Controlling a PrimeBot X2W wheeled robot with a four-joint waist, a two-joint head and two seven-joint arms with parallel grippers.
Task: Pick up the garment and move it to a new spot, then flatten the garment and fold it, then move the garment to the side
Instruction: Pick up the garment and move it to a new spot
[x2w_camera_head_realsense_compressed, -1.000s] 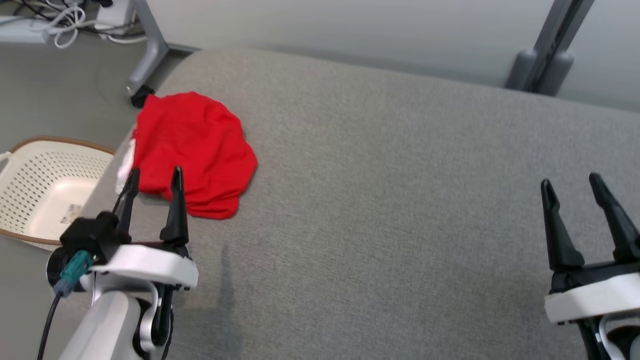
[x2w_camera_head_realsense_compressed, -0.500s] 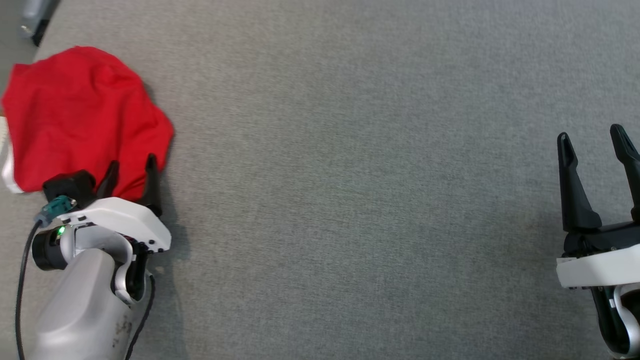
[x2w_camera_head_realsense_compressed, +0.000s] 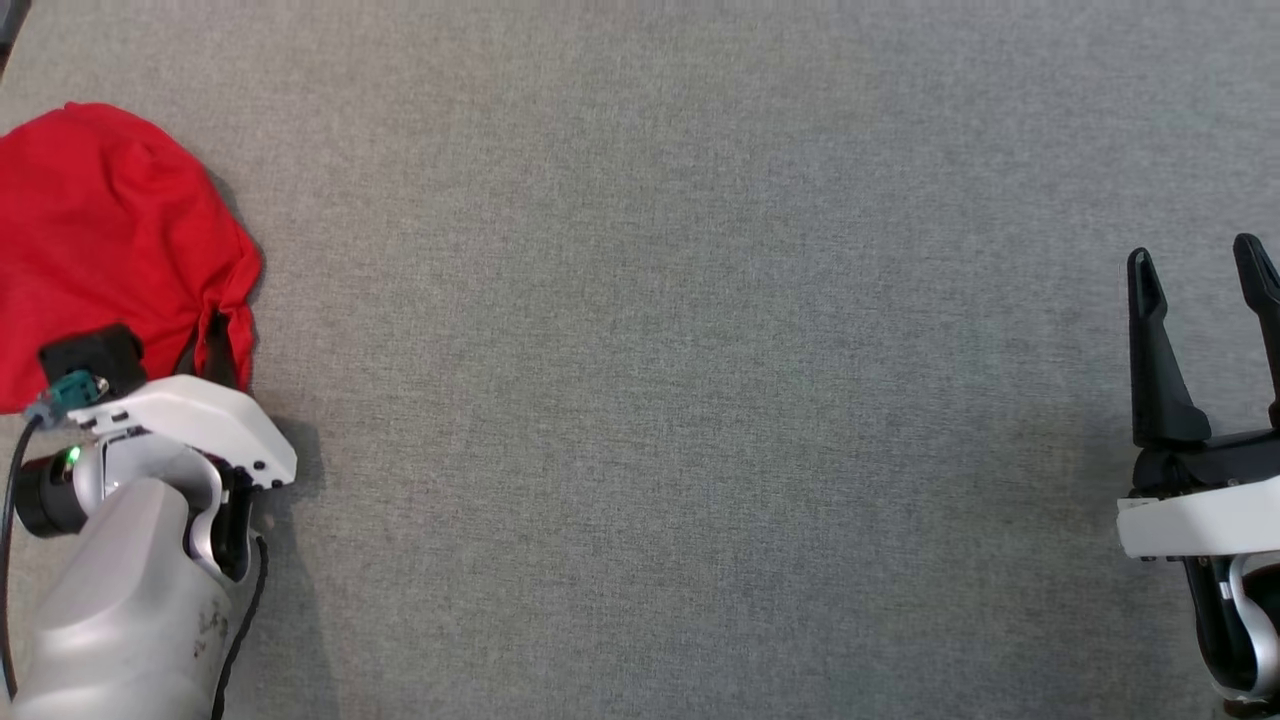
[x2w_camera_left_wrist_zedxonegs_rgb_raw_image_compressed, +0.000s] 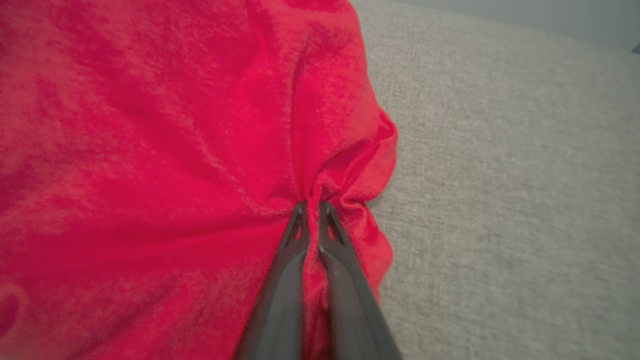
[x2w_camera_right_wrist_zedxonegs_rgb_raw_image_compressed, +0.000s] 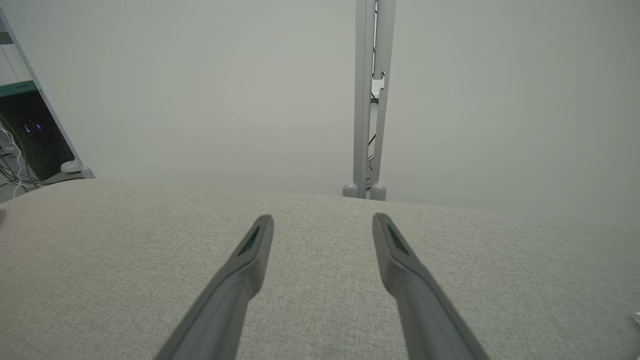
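Note:
The garment (x2w_camera_head_realsense_compressed: 100, 230) is a crumpled red cloth lying at the far left of the grey fabric surface (x2w_camera_head_realsense_compressed: 660, 350). My left gripper (x2w_camera_head_realsense_compressed: 205, 335) is shut on a pinched fold at the garment's near right edge. In the left wrist view the two dark fingers meet on a bunched ridge of the red garment (x2w_camera_left_wrist_zedxonegs_rgb_raw_image_compressed: 175, 150) at the left gripper (x2w_camera_left_wrist_zedxonegs_rgb_raw_image_compressed: 312, 206). My right gripper (x2w_camera_head_realsense_compressed: 1205, 265) stands open over bare grey fabric at the far right, nothing between its fingers. The right wrist view also has the right gripper (x2w_camera_right_wrist_zedxonegs_rgb_raw_image_compressed: 322, 220) open above the surface.
In the right wrist view a pale wall and a grey upright post (x2w_camera_right_wrist_zedxonegs_rgb_raw_image_compressed: 369, 100) rise behind the surface's far edge. Dark equipment with cables (x2w_camera_right_wrist_zedxonegs_rgb_raw_image_compressed: 30, 140) sits at the far left. Wide grey fabric lies between the two grippers.
The head camera tilted down, so the basket and floor left the picture. My left gripper reached the garment's edge and shut on a fold. The right gripper stayed open.

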